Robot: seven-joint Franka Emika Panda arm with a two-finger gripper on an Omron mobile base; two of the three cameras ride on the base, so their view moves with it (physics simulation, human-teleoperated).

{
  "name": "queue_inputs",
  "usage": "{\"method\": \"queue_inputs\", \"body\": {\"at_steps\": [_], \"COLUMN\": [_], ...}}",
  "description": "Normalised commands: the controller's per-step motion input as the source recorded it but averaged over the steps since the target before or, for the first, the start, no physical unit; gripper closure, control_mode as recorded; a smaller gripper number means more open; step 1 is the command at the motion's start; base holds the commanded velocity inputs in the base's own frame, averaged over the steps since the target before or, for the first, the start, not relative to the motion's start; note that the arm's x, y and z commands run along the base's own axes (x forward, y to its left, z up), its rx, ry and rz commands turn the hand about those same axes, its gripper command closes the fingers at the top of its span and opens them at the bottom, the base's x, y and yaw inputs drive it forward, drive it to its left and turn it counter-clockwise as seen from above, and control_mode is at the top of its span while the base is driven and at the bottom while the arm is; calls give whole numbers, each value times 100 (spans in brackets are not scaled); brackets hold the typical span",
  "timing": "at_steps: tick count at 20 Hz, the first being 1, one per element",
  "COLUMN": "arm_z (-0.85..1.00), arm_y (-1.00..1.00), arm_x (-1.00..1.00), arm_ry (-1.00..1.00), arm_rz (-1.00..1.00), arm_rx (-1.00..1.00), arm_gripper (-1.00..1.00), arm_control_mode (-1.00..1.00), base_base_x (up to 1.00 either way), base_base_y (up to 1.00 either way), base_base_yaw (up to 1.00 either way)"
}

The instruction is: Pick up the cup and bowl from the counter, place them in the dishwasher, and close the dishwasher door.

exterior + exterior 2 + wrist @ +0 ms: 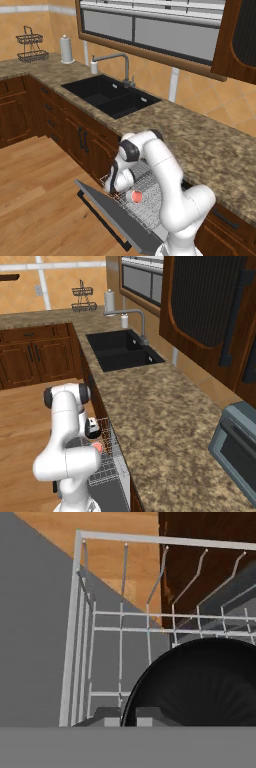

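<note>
While your claw (128,716) hung low over the white wire rack (121,619) of the dishwasher (150,200), its two tips stood nearly together, pinched on the near rim of the bowl (200,682). That black bowl sat right at the fingertips and spread away from them, inside the rack, with the upright tines beyond it and the rack's side rail off to one side. Further beyond the claw lay the open door (107,210), a flat grey panel let down over the wood floor (40,200). From the left base camera, the cup (136,196) showed as a pink-red spot in the rack close beside the arm, so it looked already loaded. I could not tell whether the bowl's base was resting on the wires or hanging just above them.

You would have done well to lower gently until the bowl settled flat between the tines, then part the tips only a little, enough to free the rim without nudging it. Lifting straight up and away from the rack afterwards should have kept the tines clear and left room to swing round for the door
</note>
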Motion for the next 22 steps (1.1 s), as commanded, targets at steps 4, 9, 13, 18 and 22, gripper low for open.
{"method": "queue_inputs", "body": {"at_steps": [4, 9, 13, 18, 22], "arm_z": [-16, -67, -51, -33, 7], "arm_y": [0, 0, 0, 0, 11], "arm_x": [61, 37, 34, 0, -18], "arm_ry": [0, 0, 5, 4, -5], "arm_rz": [0, 0, 0, 0, 0], "arm_rx": [0, 0, 0, 0, 0], "arm_gripper": [100, 100, 100, -100, -100], "arm_control_mode": [-100, -100, -100, -100, -100], "base_base_x": [0, 0, 0, 0, 0], "base_base_y": [0, 0, 0, 0, 0], "base_base_yaw": [0, 0, 0, 0, 0]}}
